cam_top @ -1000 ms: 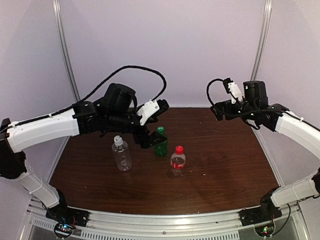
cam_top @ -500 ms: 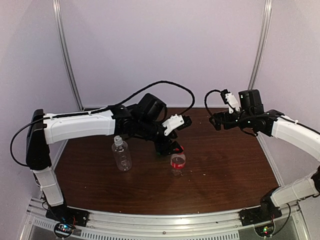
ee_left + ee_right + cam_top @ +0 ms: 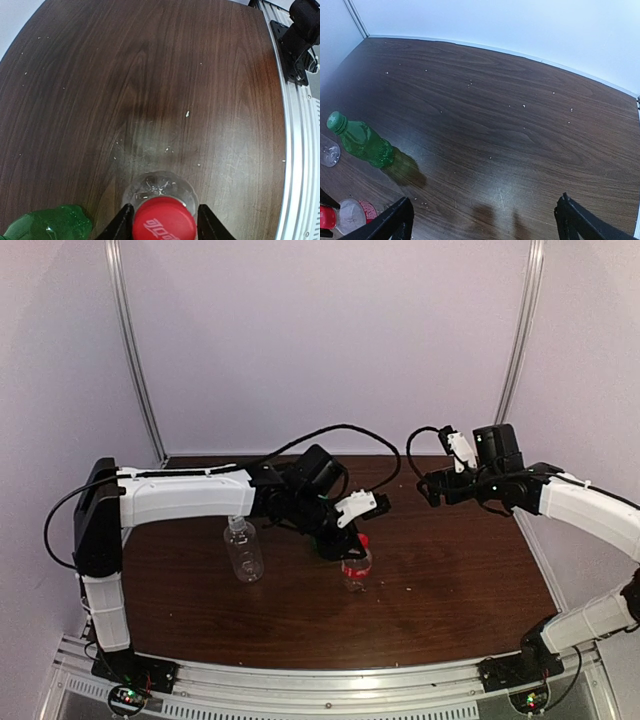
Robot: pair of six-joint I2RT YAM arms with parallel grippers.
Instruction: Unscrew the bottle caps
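The clear bottle with a red label (image 3: 355,568) stands mid-table, its red cap (image 3: 164,222) on. My left gripper (image 3: 164,207) straddles that cap from above: one finger lies against it and a thin gap shows at the other, so the gripper is still slightly open. The green bottle (image 3: 367,145) with its green cap (image 3: 336,121) stands just behind, hidden by my left arm in the top view. The wider clear bottle (image 3: 243,552) with its white cap (image 3: 235,523) stands to the left. My right gripper (image 3: 485,200) hangs wide open over bare wood at the back right.
The wood tabletop (image 3: 450,570) carries scattered white crumbs. A metal rail (image 3: 300,125) runs along the near edge, with the right arm's base (image 3: 300,35) on it. Pale walls close in the back and both sides.
My left arm swung right from the green bottle to the red-capped one, came down over its cap, and its jaws narrowed around it. The right arm lowered slightly, still open.
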